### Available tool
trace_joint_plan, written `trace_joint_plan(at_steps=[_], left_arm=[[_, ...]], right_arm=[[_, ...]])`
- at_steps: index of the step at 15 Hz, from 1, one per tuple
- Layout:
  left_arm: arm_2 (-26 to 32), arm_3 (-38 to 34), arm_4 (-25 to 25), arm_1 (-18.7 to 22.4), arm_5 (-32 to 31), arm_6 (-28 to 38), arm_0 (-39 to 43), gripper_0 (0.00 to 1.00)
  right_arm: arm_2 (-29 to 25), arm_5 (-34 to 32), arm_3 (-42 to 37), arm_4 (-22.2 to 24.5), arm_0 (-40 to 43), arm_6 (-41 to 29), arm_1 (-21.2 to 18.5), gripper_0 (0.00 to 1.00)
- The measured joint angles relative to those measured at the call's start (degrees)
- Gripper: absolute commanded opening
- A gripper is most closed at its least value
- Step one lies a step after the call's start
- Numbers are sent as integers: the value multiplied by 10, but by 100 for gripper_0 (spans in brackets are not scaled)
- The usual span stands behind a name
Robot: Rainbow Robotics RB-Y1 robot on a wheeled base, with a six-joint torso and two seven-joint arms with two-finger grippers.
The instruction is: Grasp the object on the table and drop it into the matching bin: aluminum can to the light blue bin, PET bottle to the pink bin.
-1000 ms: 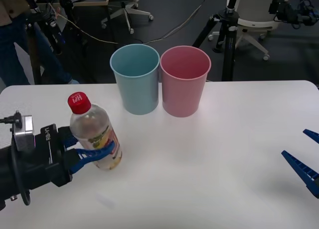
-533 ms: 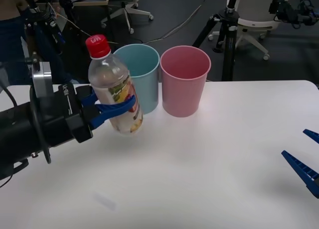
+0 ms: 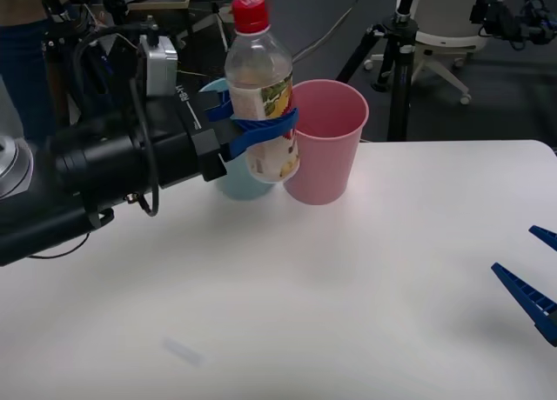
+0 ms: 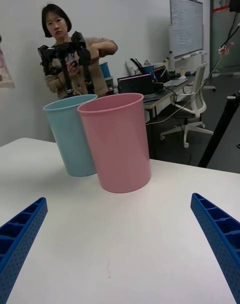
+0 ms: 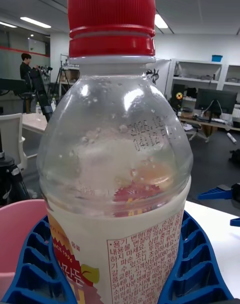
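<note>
Left end effector (image 3: 258, 127) clamps PET bottle (image 3: 260, 87) upright, aloft between light blue bin (image 3: 219, 96) and pink bin (image 3: 331, 130). Center it over pink rim before release. Right end effector (image 3: 529, 278) parked, fingers spread, above bench (image 3: 348, 287).

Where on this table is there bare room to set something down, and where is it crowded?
Free: the wide white table between the two bins and the open right gripper, plus the near-left corner. Crowded: the back centre, where the pink bin and light blue bin stand together and the left gripper holds the PET bottle aloft.
</note>
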Motion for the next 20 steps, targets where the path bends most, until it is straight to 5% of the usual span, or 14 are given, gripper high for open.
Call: trace_joint_plan(at_steps=[8, 20], left_arm=[[-53, 168, -30, -112, 15, -8, -148, 5], [-55, 444, -105, -289, 16, -14, -270, 7]], right_arm=[[0, 0, 0, 0, 0, 0, 0, 100], [0, 0, 0, 0, 0, 0, 0, 100]])
